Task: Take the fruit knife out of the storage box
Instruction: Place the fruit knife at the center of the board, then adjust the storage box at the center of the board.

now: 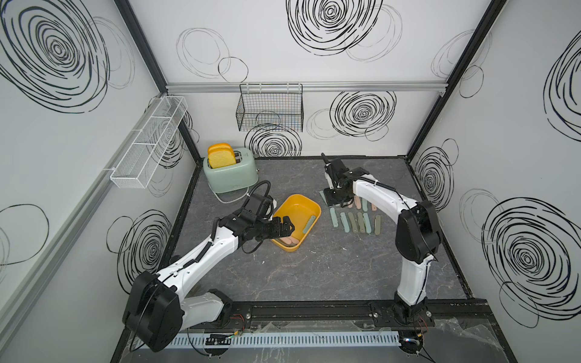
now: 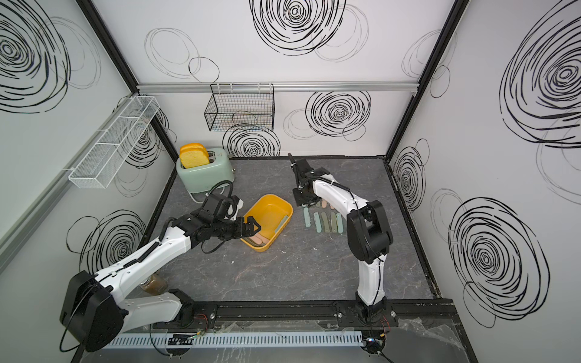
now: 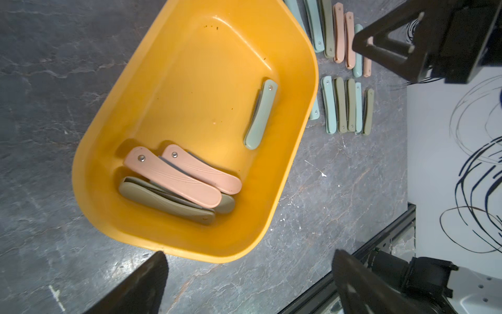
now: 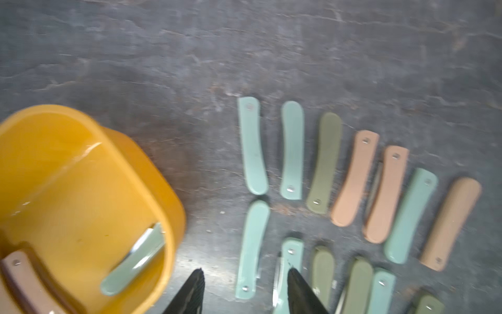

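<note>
Two claws work over the dark table (image 1: 314, 270). The left claw (image 1: 286, 227), jaws spread wide and holding nothing, hovers above the near end of the storage box (image 3: 203, 81). Just under it, two pink fruit knives (image 3: 173, 176) lie stacked on olive knives (image 3: 163, 198), and a mint knife (image 3: 260, 114) rests farther ahead by the wall. The right claw (image 4: 245, 271), jaws apart and gripping nothing, hangs low over the laid-out knives (image 4: 353, 176), with the box to its left.

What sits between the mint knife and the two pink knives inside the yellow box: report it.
Nothing but bare floor of the storage box separates the mint knife from the pink knives. The left wrist view shows this plainly.
</note>
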